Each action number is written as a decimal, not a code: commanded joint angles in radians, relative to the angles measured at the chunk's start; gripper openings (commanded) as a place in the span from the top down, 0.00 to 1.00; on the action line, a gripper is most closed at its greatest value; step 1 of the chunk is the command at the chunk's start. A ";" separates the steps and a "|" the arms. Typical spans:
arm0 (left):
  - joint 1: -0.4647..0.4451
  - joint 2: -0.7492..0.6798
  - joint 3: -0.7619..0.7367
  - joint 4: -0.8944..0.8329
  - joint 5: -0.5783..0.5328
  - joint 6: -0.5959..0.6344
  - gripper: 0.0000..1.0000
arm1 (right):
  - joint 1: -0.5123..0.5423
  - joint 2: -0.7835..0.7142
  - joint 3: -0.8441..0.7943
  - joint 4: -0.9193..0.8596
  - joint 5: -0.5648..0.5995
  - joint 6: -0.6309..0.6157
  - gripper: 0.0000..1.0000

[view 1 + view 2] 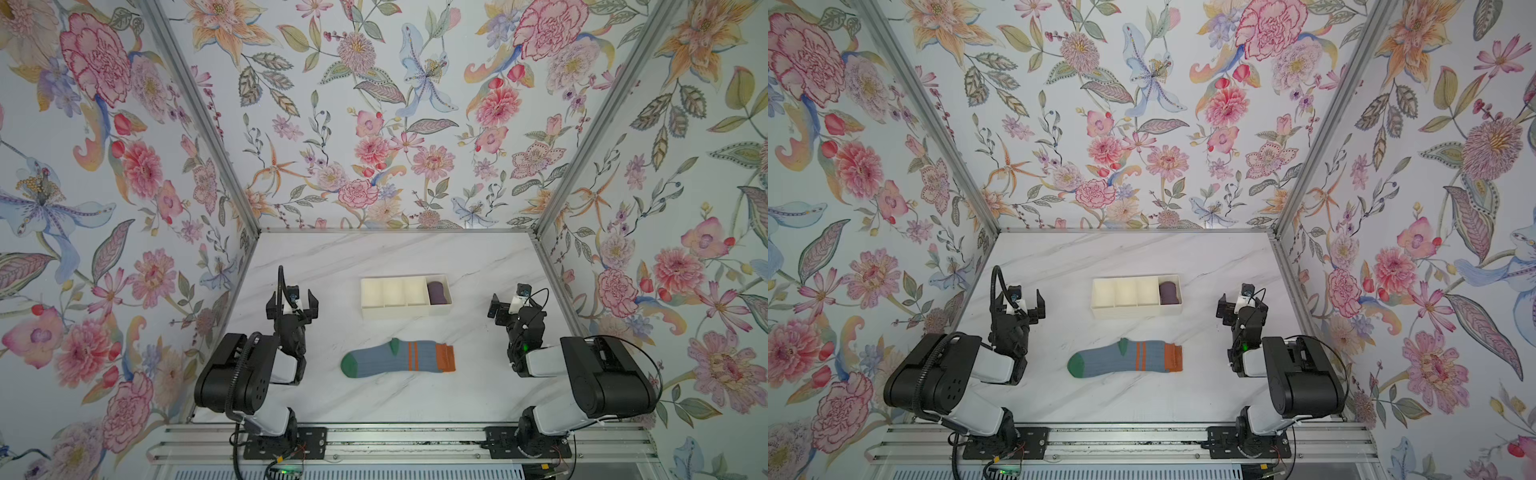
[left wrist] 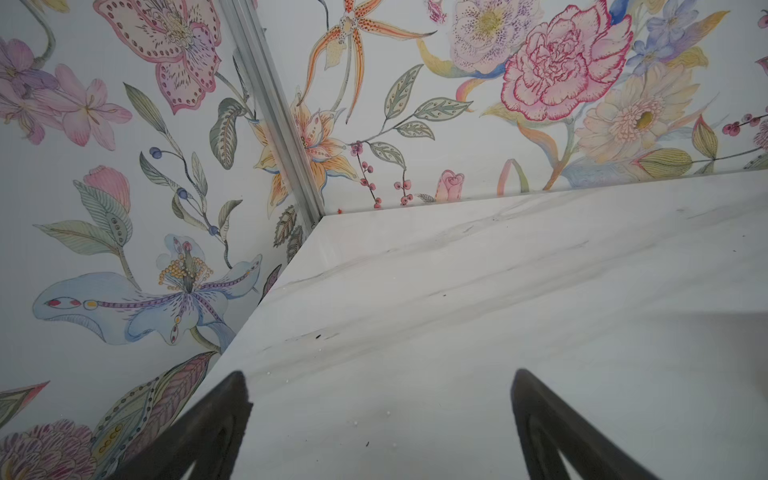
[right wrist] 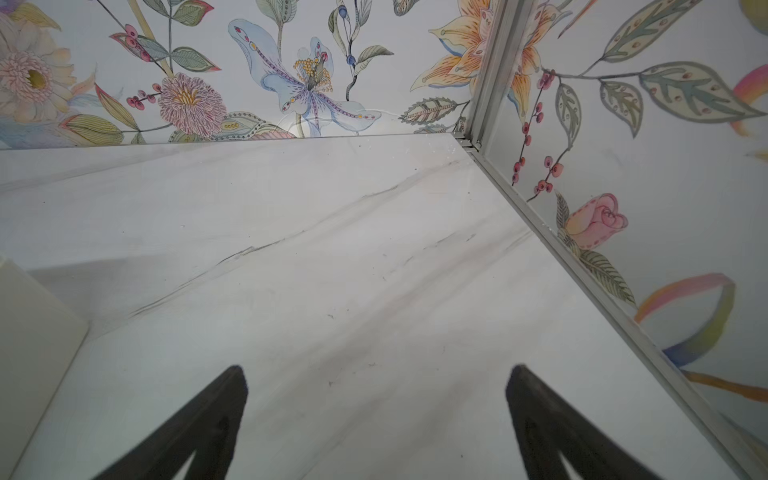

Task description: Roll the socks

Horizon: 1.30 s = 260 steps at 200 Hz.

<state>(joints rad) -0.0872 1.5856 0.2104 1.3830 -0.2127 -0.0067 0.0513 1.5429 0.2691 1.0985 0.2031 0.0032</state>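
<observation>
Your socks [image 1: 397, 358] lie left–right, toe toward left claw [image 1: 292, 301], cuff toward right claw [image 1: 505, 304]; both claws spread, empty.

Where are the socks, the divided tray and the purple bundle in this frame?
socks [image 1: 395, 360]: in a top view, on the blue-grey ribbed middle.
divided tray [image 1: 405, 312]: in a top view, on its near outer wall.
purple bundle [image 1: 439, 293]: in a top view, on the roll's middle.

Bright, even, diffuse light; soft grey shadows on table [image 3: 353, 332] just ahead of right gripper [image 3: 377, 368], fainter beside arms [image 1: 237, 374] in both top views; wrist-view fingers [image 3: 208, 415] near-black, soft-edged, out of focus; walls [image 1: 104, 166] stretch and bow toward frame edges.
</observation>
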 commanded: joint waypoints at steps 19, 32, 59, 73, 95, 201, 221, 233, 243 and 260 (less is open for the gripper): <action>-0.002 -0.012 0.003 0.007 0.008 0.010 0.01 | 0.003 0.005 0.013 0.031 0.019 -0.014 0.01; -0.002 -0.012 0.004 0.008 0.009 0.010 0.01 | 0.004 0.005 0.013 0.032 0.019 -0.015 0.01; 0.001 -0.012 0.009 -0.004 0.015 0.007 0.01 | 0.001 0.005 0.014 0.032 0.016 -0.012 0.01; 0.003 -0.013 0.008 -0.004 0.022 0.007 0.01 | 0.000 0.005 0.014 0.029 0.013 -0.012 0.01; 0.009 -0.013 0.008 -0.005 0.035 0.004 0.03 | -0.006 0.004 0.014 0.026 0.001 -0.008 0.01; -0.004 -0.213 0.062 -0.255 -0.015 -0.001 0.46 | -0.011 -0.366 0.273 -0.842 -0.099 0.142 0.22; -0.044 -0.375 0.162 -0.601 -0.038 -0.057 0.53 | 0.000 -0.447 0.334 -1.081 -0.130 0.208 0.26; -0.088 -0.480 0.219 -0.775 -0.027 -0.106 0.57 | 0.013 -0.481 0.374 -1.233 -0.157 0.254 0.34; -0.133 -0.554 0.263 -0.889 -0.011 -0.132 0.62 | 0.028 -0.501 0.396 -1.331 -0.192 0.291 0.40; -0.223 -0.651 0.312 -1.034 -0.026 -0.154 0.64 | 0.070 -0.521 0.413 -1.472 -0.250 0.361 0.46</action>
<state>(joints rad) -0.2146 1.0527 0.4538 0.7052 -0.2249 -0.0902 0.0750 1.0454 0.6544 -0.0002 0.0566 0.2359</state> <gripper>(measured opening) 0.368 0.572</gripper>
